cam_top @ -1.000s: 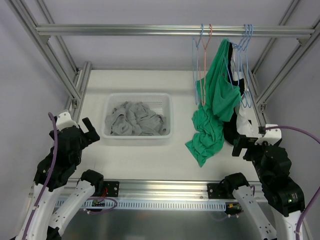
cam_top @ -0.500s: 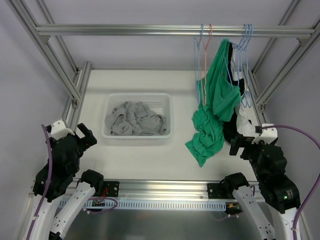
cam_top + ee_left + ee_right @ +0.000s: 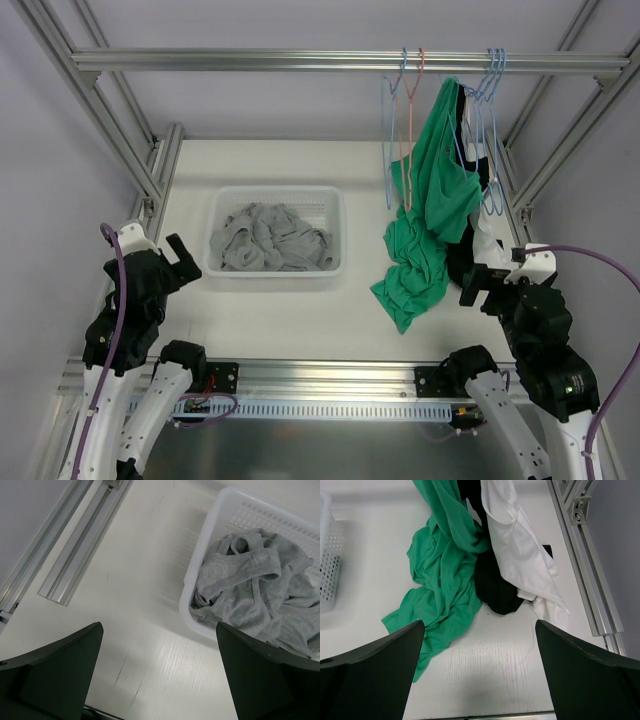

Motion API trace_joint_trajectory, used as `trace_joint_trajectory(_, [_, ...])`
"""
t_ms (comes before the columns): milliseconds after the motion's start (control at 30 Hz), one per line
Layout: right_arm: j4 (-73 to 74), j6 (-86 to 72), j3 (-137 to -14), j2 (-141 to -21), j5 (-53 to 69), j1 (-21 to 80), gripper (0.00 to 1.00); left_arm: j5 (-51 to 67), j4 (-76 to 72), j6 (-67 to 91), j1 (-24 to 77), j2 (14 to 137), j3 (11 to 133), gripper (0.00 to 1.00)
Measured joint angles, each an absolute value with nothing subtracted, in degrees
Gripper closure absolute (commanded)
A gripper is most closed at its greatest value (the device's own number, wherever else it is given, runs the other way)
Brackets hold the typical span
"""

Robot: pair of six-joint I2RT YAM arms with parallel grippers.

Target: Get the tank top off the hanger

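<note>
A green tank top [image 3: 432,200] hangs from a blue hanger [image 3: 490,75] on the top rail at the right; its lower part lies bunched on the table [image 3: 440,590]. A black garment [image 3: 495,587] and a white one [image 3: 520,555] hang and lie beside it. My right gripper [image 3: 480,680] is open and empty, above bare table just in front of these clothes. My left gripper [image 3: 157,675] is open and empty over the table, left of the white basket [image 3: 192,592].
The white basket [image 3: 225,265] at mid-table holds grey garments [image 3: 268,238]. Empty pink and blue hangers [image 3: 405,130] hang left of the green top. Aluminium frame posts [image 3: 150,175] stand at the left and right [image 3: 582,555] table edges.
The left arm swung back up and slightly right after dipping. The right arm shifted only slightly. The clothes have not moved.
</note>
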State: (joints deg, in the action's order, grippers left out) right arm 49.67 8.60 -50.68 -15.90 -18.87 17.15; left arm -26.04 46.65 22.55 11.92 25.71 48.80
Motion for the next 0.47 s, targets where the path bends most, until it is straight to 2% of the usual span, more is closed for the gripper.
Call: trace_joint_trajectory(467, [49.5, 7.9, -50.7, -17.1, -18.9, 17.1, 0.01, -19.1, 43.9, 20.1, 11.1, 24.3, 47.8, 0.01])
